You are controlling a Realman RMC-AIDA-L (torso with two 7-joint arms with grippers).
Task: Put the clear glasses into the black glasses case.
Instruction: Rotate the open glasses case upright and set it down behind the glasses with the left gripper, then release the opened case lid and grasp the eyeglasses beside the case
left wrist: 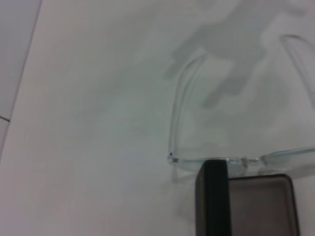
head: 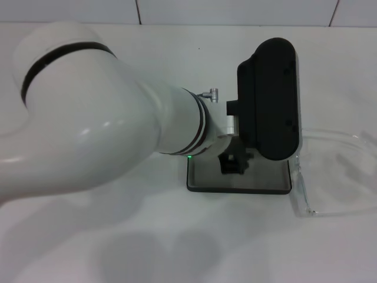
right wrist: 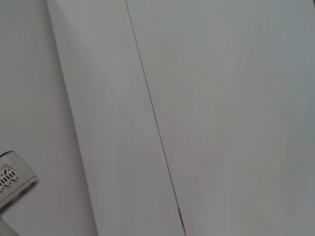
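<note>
Left arm (head: 106, 130) reaching in from the left across the white desk (head: 177, 247), filling much of the head view. Black wrist housing (head: 268, 97) hanging over the far part of the black glasses case (head: 238, 184) and hiding it. Left end effector (head: 233, 163) hovering low over the case's grey-lined inside; wide or narrow: cannot tell, and holding nothing that can be made out.

Case lying open on the desk, near edge showing as a dark rim. In the left wrist view, case (left wrist: 261, 206) showing grey lining, with one black side standing up.

Clear glasses (head: 333, 177) lying on the desk outside the case, just beside its right side. In the left wrist view, glasses (left wrist: 178, 113) resting with arms unfolded, front running along the case's edge, touching or very nearly.

Right end effector not showing, only a pale slotted object at the lower left of the right wrist view; right wrist view otherwise taking in only pale flat surfaces.
</note>
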